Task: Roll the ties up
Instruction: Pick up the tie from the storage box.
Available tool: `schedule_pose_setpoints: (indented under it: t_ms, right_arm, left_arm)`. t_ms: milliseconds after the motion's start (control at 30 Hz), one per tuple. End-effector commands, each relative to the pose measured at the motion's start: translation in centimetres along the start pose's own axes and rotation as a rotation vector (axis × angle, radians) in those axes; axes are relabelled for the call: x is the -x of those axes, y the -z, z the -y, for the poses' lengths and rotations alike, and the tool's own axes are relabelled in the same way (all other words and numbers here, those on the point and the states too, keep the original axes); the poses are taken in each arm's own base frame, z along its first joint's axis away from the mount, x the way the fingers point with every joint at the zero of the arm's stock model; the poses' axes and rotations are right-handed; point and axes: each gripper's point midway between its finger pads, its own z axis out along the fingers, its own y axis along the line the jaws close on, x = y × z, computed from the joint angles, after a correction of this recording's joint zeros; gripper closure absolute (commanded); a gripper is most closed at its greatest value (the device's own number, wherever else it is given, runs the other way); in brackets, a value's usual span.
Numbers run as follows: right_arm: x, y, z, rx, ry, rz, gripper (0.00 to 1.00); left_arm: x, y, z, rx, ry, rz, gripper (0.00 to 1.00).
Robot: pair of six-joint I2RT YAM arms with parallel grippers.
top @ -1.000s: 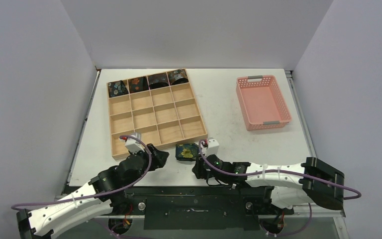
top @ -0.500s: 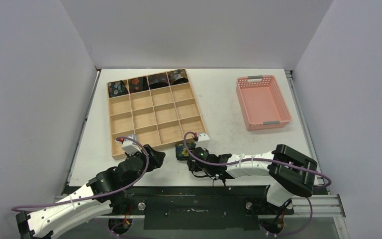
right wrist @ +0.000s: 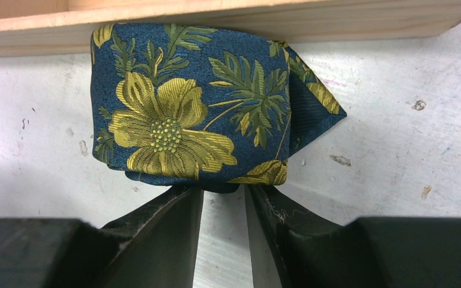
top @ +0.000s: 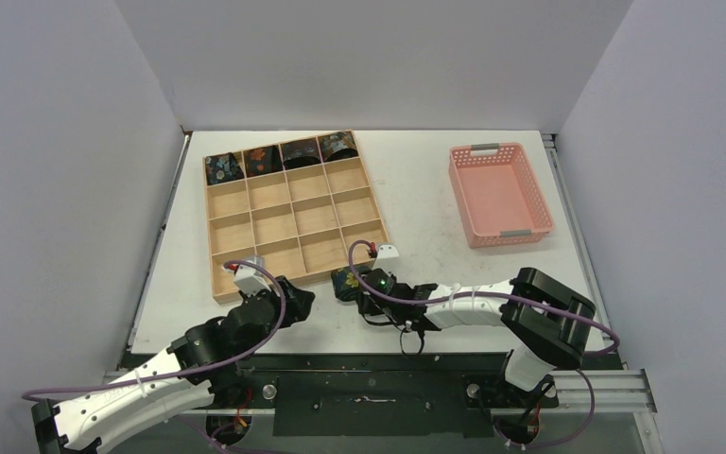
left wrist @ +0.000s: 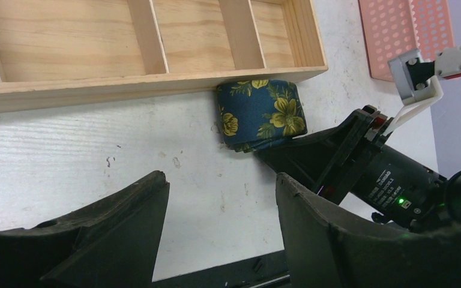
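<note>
From above, a coiled tie (top: 347, 281) lies on the white tabletop (top: 435, 189), touching the near rim of a wooden tray (top: 293, 213) close to its near right corner. The right pincer (top: 360, 293) reaches in low from the right and meets the tie's near side. The left pincer (top: 300, 297) sits just left of it, near the tray's front edge and apart from the tie. Four more ties (top: 260, 159), each coiled, fill the tray's far row, one to a compartment. A pink basket (top: 499, 194) stands well off to the right.

In the left wrist view, the left pincer (left wrist: 222, 234) is spread wide with only bare tabletop (left wrist: 96, 150) between its fingers. Beyond it, the tie (left wrist: 261, 114), dark blue with yellow flowers and green leaves, presses against the tray (left wrist: 156, 78) wall. The right pincer (left wrist: 276, 153) comes at it from the lower right, its tip at the tie's near edge. A corner of the basket (left wrist: 405, 30) shows at top right.

In the right wrist view, the tie (right wrist: 192, 102) fills the middle, its far side against the tray (right wrist: 276, 24), a folded end poking out to the right. The right pincer (right wrist: 224, 210) is drawn almost closed, a thin strip of tabletop (right wrist: 396, 150) showing between its fingers (right wrist: 162, 234). Their tips meet the tie's bottom edge; I cannot tell whether they pinch any fabric.
</note>
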Motion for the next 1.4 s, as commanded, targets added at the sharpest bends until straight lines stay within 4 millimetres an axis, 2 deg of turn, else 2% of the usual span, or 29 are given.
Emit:
schedule_pose_setpoints:
  t_ms: [0, 300, 433, 600, 800, 1033, 1200, 1367]
  right_arm:
    - [3.4, -0.3, -2.0, 0.045, -0.040, 0.107, 0.66]
    - [4.9, -0.3, -3.2, 0.093, -0.095, 0.170, 0.59]
    - [4.2, 0.0, -3.0, 0.092, -0.087, 0.148, 0.59]
    - [3.2, 1.9, -3.0, 0.105, -0.066, 0.116, 0.59]
    - [0.8, 3.7, -3.6, 0.141, -0.053, 0.071, 0.62]
    - [-1.2, 1.5, -5.0, 0.153, -0.077, 0.030, 0.73]
    - [-0.5, -0.2, -5.4, 0.117, -0.095, 0.063, 0.81]
    - [0.3, -2.1, -4.4, 0.058, -0.127, 0.077, 0.85]
  left_arm:
    - [0.0, -0.3, 0.5, -0.018, 0.023, 0.003, 0.37]
    - [-0.8, -0.6, 0.5, -0.024, 0.035, -0.020, 0.37]
    - [-1.1, -0.6, 0.4, -0.024, 0.041, -0.029, 0.37]
    - [-1.3, -0.6, 0.3, -0.026, 0.042, -0.035, 0.37]
    - [-1.5, -0.6, 0.3, -0.030, 0.045, -0.038, 0.37]
    - [-1.7, -0.7, 0.5, -0.035, 0.049, -0.048, 0.37]
    - [-1.7, -0.6, 0.2, -0.023, 0.050, -0.052, 0.37]
    - [-1.6, -0.5, 0.1, -0.025, 0.056, -0.045, 0.37]
